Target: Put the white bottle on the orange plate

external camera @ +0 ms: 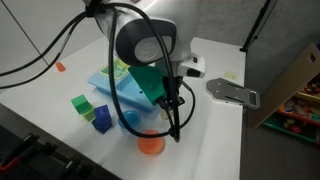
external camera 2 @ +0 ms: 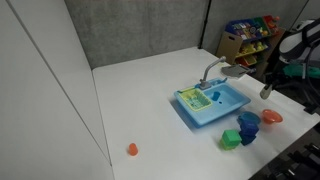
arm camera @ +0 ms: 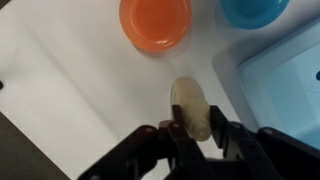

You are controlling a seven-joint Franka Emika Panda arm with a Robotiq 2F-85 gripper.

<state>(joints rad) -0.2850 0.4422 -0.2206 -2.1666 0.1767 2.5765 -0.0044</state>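
Where the black two-fingered pincer (arm camera: 197,132) enters at the near edge of the wrist view, its jaws are clamped on the near end of a small, stubby, smooth-sided white bottle (arm camera: 190,100). The bottle's rounded far end points away from the wrist. Beyond it and a little to the left, apart from the bottle and not touching it, sits the round, glossy, shallow-rimmed orange plate (arm camera: 155,22). A round plastic blue dish (arm camera: 255,8) of similar size lies to the right of the plate, cut off by the far edge of the view. At the right, the rounded corner of a pale blue moulded toy sink (arm camera: 285,85) rests on the flat, matte white worktop (arm camera: 60,80). In an exterior view the pincer (external camera 2: 266,90) hangs near the orange plate (external camera 2: 271,117); the bottle is small there but can be made out. In an exterior view a boxy green block (external camera: 80,103) and a blue block (external camera: 102,118) stand on the worktop beside the sink.
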